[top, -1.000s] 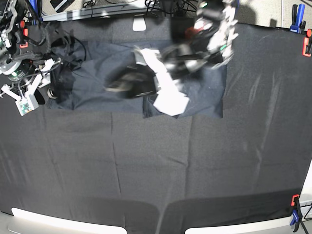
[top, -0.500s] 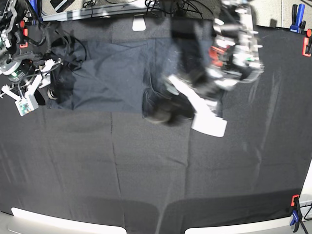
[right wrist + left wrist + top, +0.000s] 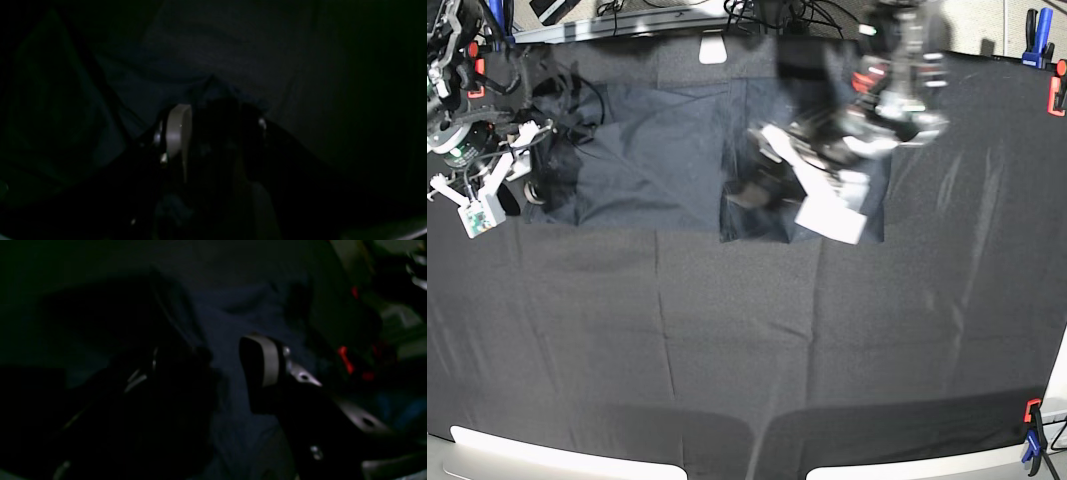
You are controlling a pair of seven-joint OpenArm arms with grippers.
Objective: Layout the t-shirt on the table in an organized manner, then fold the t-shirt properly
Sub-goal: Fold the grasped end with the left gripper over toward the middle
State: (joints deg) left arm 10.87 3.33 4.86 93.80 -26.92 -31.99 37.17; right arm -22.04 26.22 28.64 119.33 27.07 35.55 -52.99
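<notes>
The dark t-shirt [image 3: 657, 150] lies spread along the far part of the black table [image 3: 747, 350]. My left gripper [image 3: 822, 208] is blurred in motion above the shirt's right half. In the left wrist view this gripper [image 3: 227, 373] has a narrow gap between its fingers [image 3: 263, 363], with only the bluish shirt [image 3: 233, 313] showing below. My right gripper [image 3: 507, 172] sits at the shirt's left edge. In the dark right wrist view a peaked fold of the shirt [image 3: 217, 95] shows well below that gripper's [image 3: 220, 126] fingertips [image 3: 178, 131].
Red-orange clamps hold the cloth at the right corners [image 3: 1058, 92] [image 3: 1032, 410]. A blue clamp [image 3: 1037, 40] and cables lie beyond the far edge. A small white object [image 3: 713, 48] sits at the far edge. The table's near edge shows pale panels [image 3: 547, 460].
My left arm swept right and toward me across the shirt, then came back a little left and away. The shirt's right half lies much as before. The right arm has not moved.
</notes>
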